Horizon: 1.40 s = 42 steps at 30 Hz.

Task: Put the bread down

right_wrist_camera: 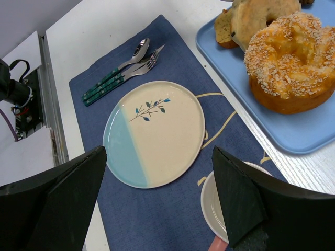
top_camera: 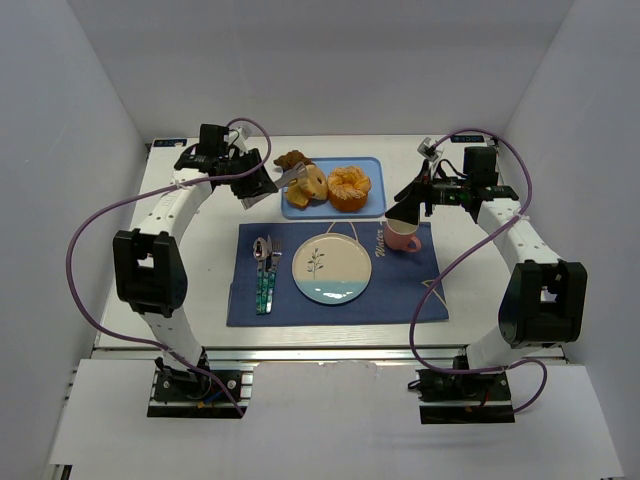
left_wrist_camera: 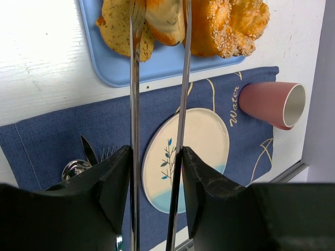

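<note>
A plain bagel ring (top_camera: pixel 313 186) lies on the blue tray (top_camera: pixel 372 168) with a yellow-orange wedge slice (left_wrist_camera: pixel 118 32) beside it. My left gripper (top_camera: pixel 256 186) holds metal tongs (left_wrist_camera: pixel 134 104), whose two arms reach to the tray and close on either side of the bagel (left_wrist_camera: pixel 165 20). I cannot tell whether the bagel is lifted off the tray. The bagel (right_wrist_camera: pixel 260 15) and wedge (right_wrist_camera: pixel 224 29) also show in the right wrist view. My right gripper (top_camera: pixel 407 208) is open and empty, hovering above a pink cup (top_camera: pixel 403 239).
A large seeded bun (top_camera: pixel 349 187) fills the tray's right half. On the blue placemat (top_camera: pixel 400 290) are a cream and blue plate (top_camera: pixel 331 268), cutlery (top_camera: pixel 265 275) to its left and the cup to its right. White walls enclose the table.
</note>
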Each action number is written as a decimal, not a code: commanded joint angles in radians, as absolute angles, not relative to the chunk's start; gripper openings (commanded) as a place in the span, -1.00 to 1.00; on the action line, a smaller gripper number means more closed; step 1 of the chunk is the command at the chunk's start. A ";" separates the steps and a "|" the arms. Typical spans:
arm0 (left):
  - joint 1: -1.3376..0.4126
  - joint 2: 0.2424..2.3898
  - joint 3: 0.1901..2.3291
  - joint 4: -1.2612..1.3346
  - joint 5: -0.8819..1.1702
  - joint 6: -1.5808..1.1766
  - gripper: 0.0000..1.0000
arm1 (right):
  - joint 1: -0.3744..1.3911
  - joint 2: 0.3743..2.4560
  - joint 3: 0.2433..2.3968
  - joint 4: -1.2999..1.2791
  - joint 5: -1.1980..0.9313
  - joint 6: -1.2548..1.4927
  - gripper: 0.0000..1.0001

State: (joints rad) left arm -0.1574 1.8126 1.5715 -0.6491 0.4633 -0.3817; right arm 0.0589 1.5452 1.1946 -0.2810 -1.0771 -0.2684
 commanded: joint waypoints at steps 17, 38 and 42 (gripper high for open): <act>-0.161 1.822 1.657 -0.686 0.422 -0.354 0.10 | 0.054 1.511 1.189 -0.252 -1.114 -0.261 0.74; -0.169 1.882 1.657 -0.661 0.491 -0.362 0.08 | 0.052 1.511 1.175 -0.245 -1.115 -0.261 0.74; -0.169 1.876 1.654 -0.644 0.514 -0.370 -0.03 | 0.052 1.509 1.174 -0.245 -1.117 -0.261 0.73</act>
